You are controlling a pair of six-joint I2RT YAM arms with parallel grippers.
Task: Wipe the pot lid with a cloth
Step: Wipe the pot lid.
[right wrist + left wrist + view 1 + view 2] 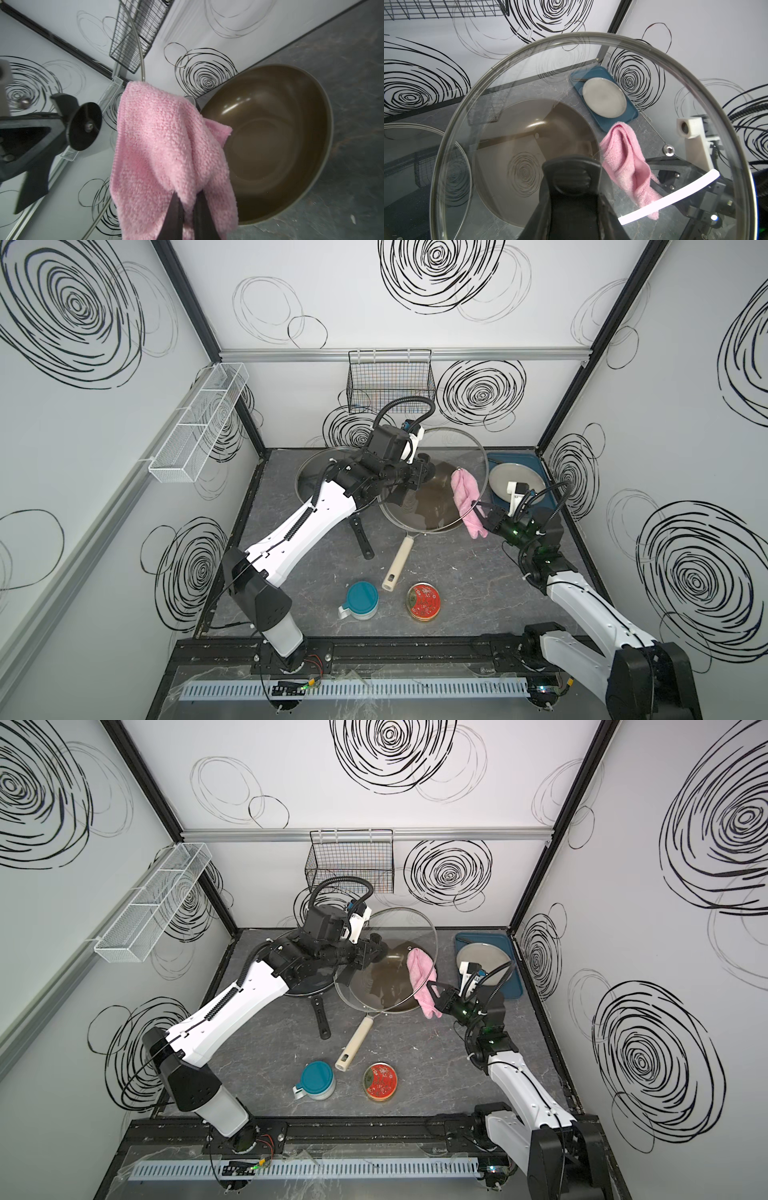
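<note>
Left hand (422,475): clamped on the pot lid (451,445) by its knob, arm stretched forward, lid tilted at frame centre.
Right hand (478,510): closed tight on the cloth (464,494), wrist raised.
Cloth: against the lid's right rim.

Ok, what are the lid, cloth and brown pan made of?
Pot lid: clear glass, fully see-through; the rim looks like a metal band. Cloth: pink looped terry, fuzzy, matte. Pan: likely coated metal, smooth brown interior with soft glare streaks.
</note>
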